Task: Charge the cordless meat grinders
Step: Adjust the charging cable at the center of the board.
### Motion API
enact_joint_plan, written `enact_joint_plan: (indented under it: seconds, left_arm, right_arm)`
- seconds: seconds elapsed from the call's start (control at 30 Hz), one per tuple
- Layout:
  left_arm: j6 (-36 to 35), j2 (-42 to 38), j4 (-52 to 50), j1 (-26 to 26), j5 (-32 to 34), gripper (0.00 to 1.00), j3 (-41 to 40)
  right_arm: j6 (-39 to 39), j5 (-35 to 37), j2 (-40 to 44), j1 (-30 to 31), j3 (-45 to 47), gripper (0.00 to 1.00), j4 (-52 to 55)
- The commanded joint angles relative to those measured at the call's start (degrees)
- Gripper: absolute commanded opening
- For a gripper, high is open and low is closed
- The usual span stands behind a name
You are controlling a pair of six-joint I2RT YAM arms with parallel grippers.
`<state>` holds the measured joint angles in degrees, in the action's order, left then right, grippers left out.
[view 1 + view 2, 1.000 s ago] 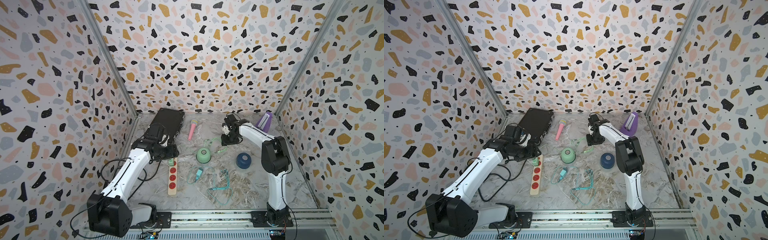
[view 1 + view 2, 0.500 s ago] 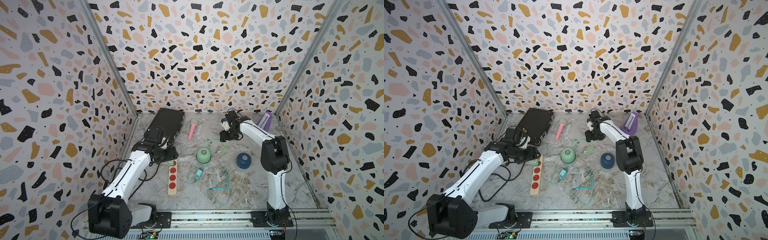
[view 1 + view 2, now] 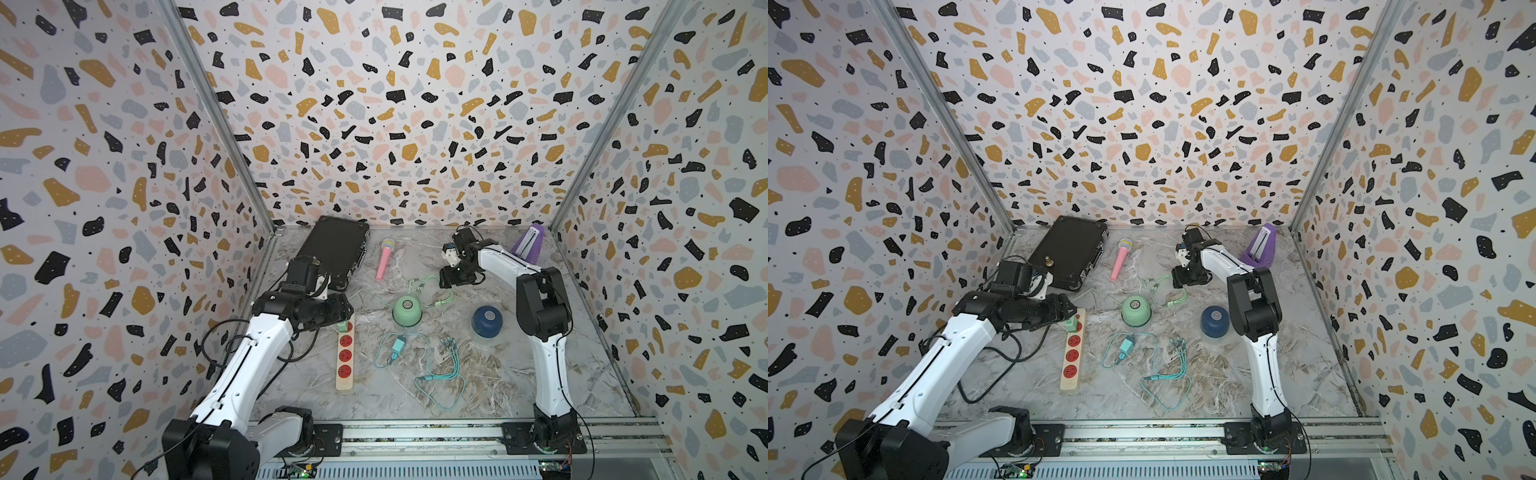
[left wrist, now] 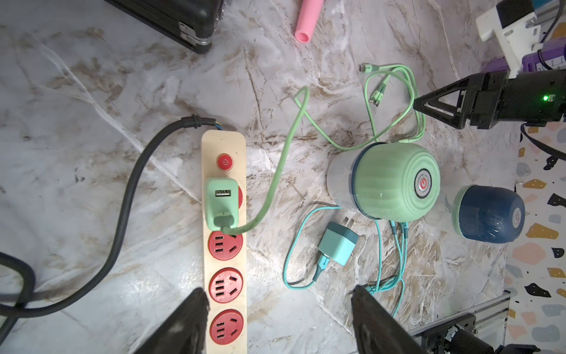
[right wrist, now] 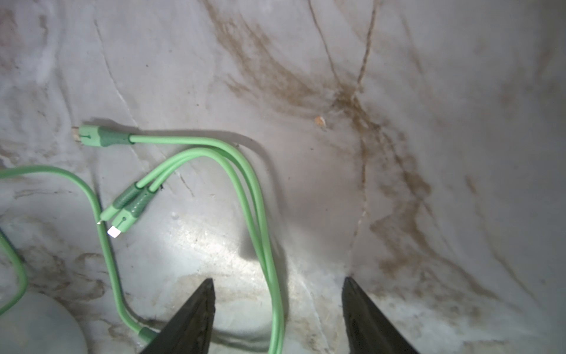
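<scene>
mint green grinder [image 4: 395, 180] stands near navy grinder [image 4: 490, 214], green cable [image 5: 171, 140] looped beside; left gripper [image 4: 278, 294] and right gripper [image 5: 278, 279] open, touching neither.

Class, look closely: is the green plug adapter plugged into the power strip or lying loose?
Plugged in. The green adapter sits on the power strip, covering the socket next to its red switch.

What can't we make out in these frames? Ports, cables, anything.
Mint green grinder: charging port unseen; left wrist view shows only its top and one side, top views too small.
Navy grinder: same, no port visible.
Green cable: a stretch hidden behind the mint green grinder in the left wrist view.
Power strip: switch on or off, unreadable.
Right gripper: finger bases cut by the right wrist view's edge.
</scene>
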<state>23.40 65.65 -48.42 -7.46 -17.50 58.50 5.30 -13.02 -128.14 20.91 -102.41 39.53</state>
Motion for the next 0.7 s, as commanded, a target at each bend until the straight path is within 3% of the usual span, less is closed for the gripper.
enact_joint_plan:
  seconds: [0.0, 0.2, 0.3, 0.43, 0.67]
  left_arm:
    - [-0.3, 0.2, -0.2, 1.0, -0.3, 0.72, 0.6]
    - [-0.5, 1.1, 0.1, 1.2, -0.4, 0.71, 1.4]
    - [-0.5, 1.1, 0.3, 1.4, -0.3, 0.71, 1.3]
    - [-0.6, 1.5, 0.9, 1.8, -0.5, 0.72, 1.3]
    - [-0.9, 2.5, 1.8, 2.5, -1.0, 0.72, 1.5]
  right_arm:
    - [-0.6, -0.9, 1.7, 0.2, -0.9, 0.64, -1.0]
    - [-1.2, -0.5, -1.3, 0.3, -3.0, 0.54, -0.2]
    - [-1.6, 1.1, -1.0, 0.8, -2.0, 0.41, -0.3]
    - [-2.3, 2.3, 0.4, 1.3, 0.2, 0.16, -0.7]
    - [-3.1, 1.4, 7.4, 1.3, 8.6, 0.02, -3.8]
